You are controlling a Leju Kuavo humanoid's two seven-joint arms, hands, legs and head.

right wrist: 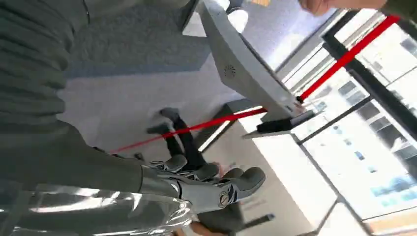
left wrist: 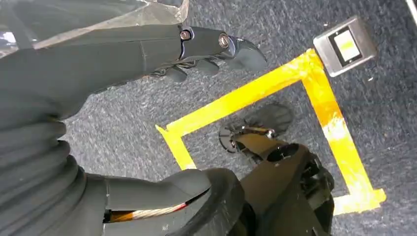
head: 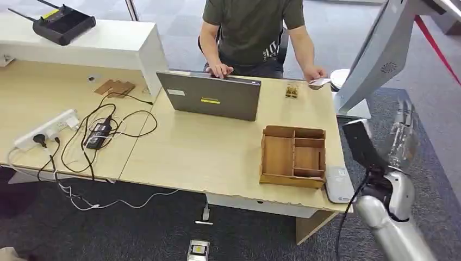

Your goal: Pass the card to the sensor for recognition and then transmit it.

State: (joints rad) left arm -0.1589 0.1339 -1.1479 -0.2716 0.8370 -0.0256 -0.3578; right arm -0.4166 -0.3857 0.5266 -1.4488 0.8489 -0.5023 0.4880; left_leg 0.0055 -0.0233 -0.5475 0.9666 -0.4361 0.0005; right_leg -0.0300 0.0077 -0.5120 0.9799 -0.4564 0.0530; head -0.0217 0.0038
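- Right robot hand (head: 402,130) is hanging beside the counter (head: 217,152), fingers loosely apart, holding nothing.
- Left robot hand (left wrist: 147,54) is hovering over carpet, empty, fingers parted.
- A person's hand is resting on the card (head: 319,82).

The head view looks forward and down from high on the robot over the desk (head: 217,152), well back. The left wrist view sits close behind the left hand (left wrist: 211,49), facing the carpet and yellow floor tape (left wrist: 255,93). The right wrist view – turned – faces the grey kiosk (right wrist: 246,73), which the head view shares at its right edge (head: 375,54).
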